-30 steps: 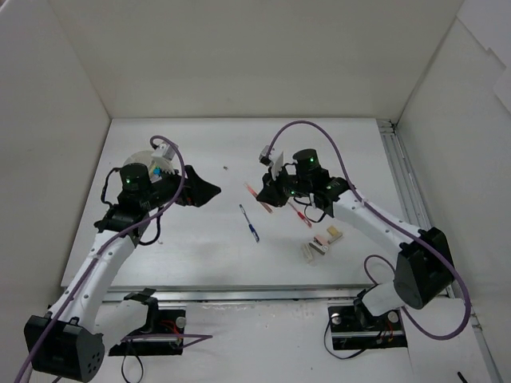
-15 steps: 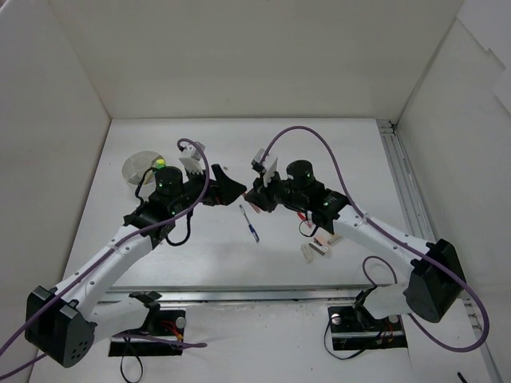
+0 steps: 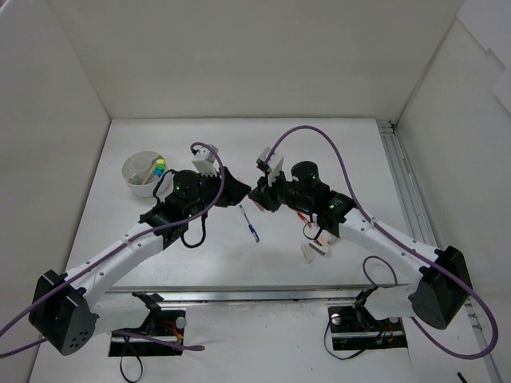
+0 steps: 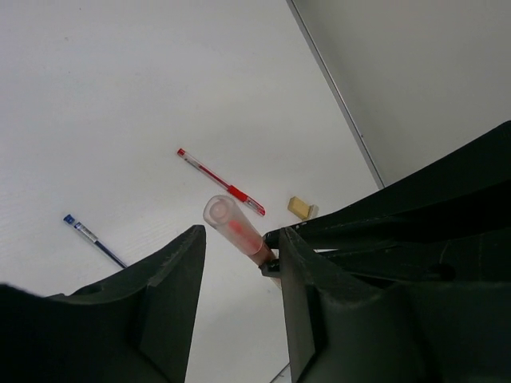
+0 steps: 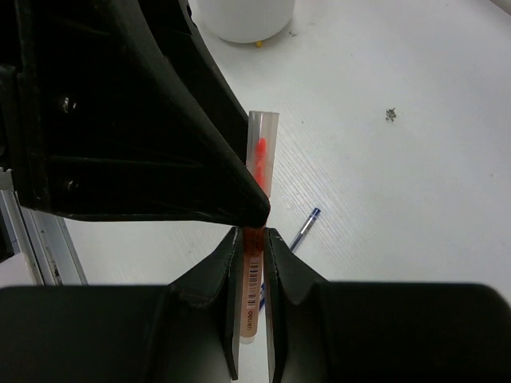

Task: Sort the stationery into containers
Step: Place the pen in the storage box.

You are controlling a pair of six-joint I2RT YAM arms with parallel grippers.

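My right gripper (image 5: 253,235) is shut on a beige stick pen (image 5: 261,152) with a clear cap and red tip, held above the table's middle. My left gripper (image 4: 239,239) faces it, jaws open on either side of the pen's (image 4: 231,227) capped end, the right finger close to it, a gap on the left. In the top view the two grippers (image 3: 239,191) (image 3: 259,196) meet tip to tip. On the table lie a blue pen (image 3: 250,223), a red pen (image 4: 219,179) and a tan eraser (image 4: 302,207). The round white tub (image 3: 144,171) holds highlighters.
Small eraser blocks (image 3: 315,249) lie under the right forearm. A dark speck (image 5: 390,115) sits on the table farther back. White walls enclose the table on the left, back and right; a metal rail (image 3: 403,191) runs along the right edge.
My left arm has swung right from the tub to the middle, and its jaws have narrowed around the pen's cap. My right gripper kept its hold and shifted slightly left.
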